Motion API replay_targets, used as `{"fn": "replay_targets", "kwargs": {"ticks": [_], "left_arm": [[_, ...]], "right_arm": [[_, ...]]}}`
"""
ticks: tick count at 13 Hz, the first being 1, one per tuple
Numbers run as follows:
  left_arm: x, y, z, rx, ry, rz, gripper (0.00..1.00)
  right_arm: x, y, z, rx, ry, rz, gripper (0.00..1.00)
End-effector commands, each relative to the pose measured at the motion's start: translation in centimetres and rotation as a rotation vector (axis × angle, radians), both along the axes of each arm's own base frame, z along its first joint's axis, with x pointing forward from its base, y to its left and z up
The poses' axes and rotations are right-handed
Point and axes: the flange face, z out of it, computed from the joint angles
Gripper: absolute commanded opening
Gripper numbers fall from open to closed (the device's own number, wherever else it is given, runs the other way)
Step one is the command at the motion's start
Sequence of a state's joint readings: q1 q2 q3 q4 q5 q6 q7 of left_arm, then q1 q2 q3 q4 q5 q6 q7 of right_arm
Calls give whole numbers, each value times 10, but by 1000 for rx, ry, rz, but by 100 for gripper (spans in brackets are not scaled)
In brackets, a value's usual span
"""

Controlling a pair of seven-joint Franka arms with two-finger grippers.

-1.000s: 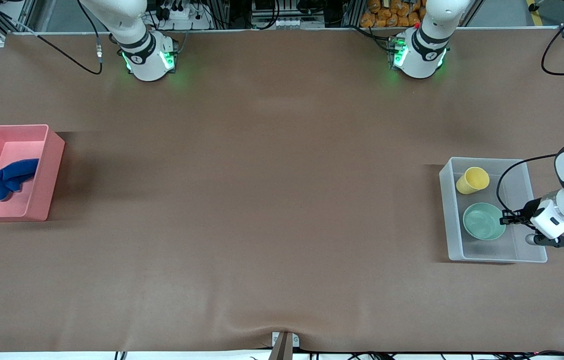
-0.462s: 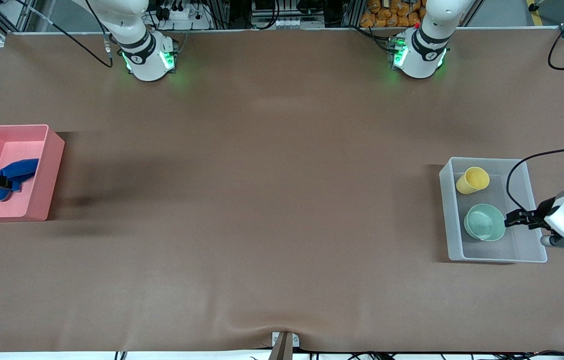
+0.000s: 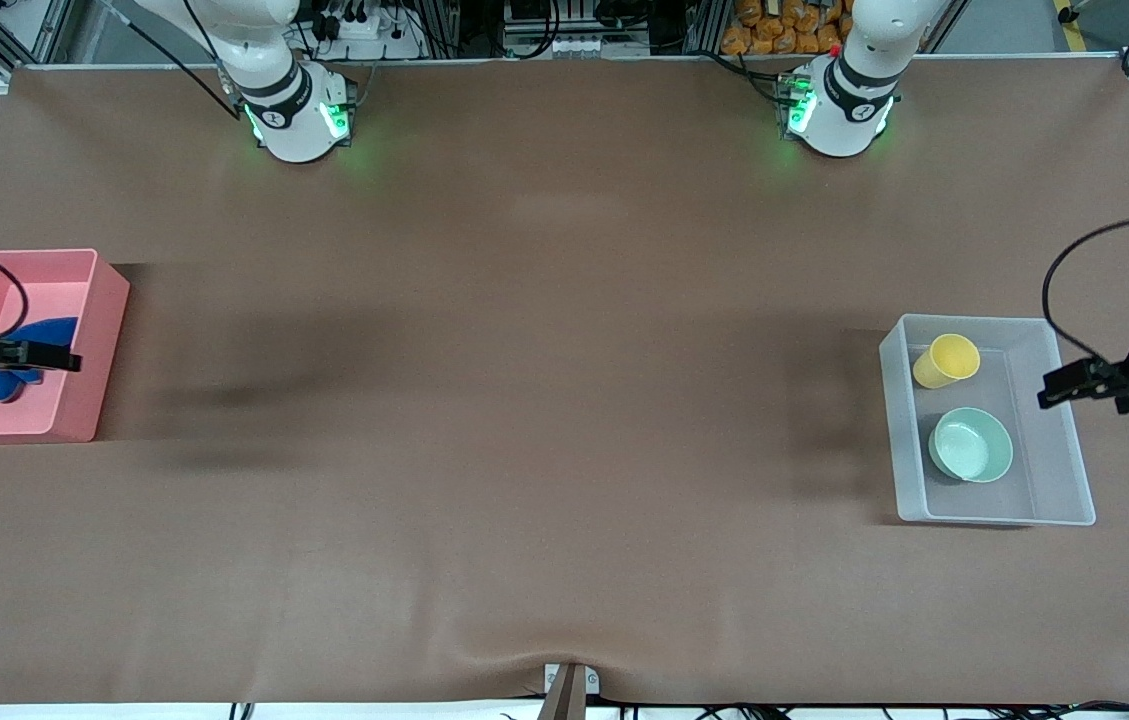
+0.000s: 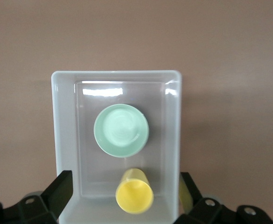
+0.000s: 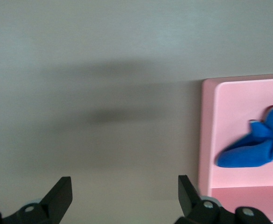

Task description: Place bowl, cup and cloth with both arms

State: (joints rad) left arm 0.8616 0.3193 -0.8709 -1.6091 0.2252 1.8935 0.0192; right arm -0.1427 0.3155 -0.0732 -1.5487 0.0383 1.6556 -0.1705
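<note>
The pale mint bowl point(image 3: 970, 446) and the yellow cup point(image 3: 946, 361), standing upright, are both in a clear plastic bin point(image 3: 984, 320) at the left arm's end of the table. My left gripper point(image 3: 1054, 385) is open and empty, up over that bin's wall. The left wrist view looks down on the bowl point(image 4: 121, 130), the cup point(image 4: 134, 193) and the bin point(image 4: 115, 74) between the open gripper point(image 4: 125, 184). The blue cloth point(image 3: 46, 330) lies crumpled in a pink bin point(image 3: 74, 255), partly hidden by my right gripper point(image 3: 59, 360), which is open and empty over it. The right wrist view shows the cloth point(image 5: 253, 149) beside the open gripper point(image 5: 123, 189).
The brown table point(image 3: 544, 400) stretches between the two bins. The arms' bases point(image 3: 299, 120) stand along the table's edge farthest from the front camera. A small bracket point(image 3: 569, 685) sits at the nearest edge.
My left gripper has drawn away from the bowl's rim and risen over the clear bin's wall. My right gripper has moved across the pink bin toward the table's middle. The bowl, cup and cloth stay put.
</note>
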Motion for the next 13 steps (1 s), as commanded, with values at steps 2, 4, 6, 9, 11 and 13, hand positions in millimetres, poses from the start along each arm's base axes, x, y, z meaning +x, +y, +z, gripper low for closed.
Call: {"fn": "replay_targets", "kwargs": {"ticks": [2,4,6,9,11,13], "left_arm": [[-32,-45,82,74,-17,-15,100],[-38,-46,116,58,7,-16,100],[-41,-47,124,9,7,-10,100],[-41,-61,131,-17,-8,-18,100],[-37,-61,141,1,-31,-8,100],[-51,-70,161,-6,-56,21,100]], "right_arm": [[-16,35,20,42,-19,-6,100],[-29,58,40,37,-38,-10,100],[-39,72,68,37,-66,12,100],[-57,99,111,32,-115,75,100],[-65,106,131,33,-115,89,100],[-72,101,151,35,-84,76,100]]}}
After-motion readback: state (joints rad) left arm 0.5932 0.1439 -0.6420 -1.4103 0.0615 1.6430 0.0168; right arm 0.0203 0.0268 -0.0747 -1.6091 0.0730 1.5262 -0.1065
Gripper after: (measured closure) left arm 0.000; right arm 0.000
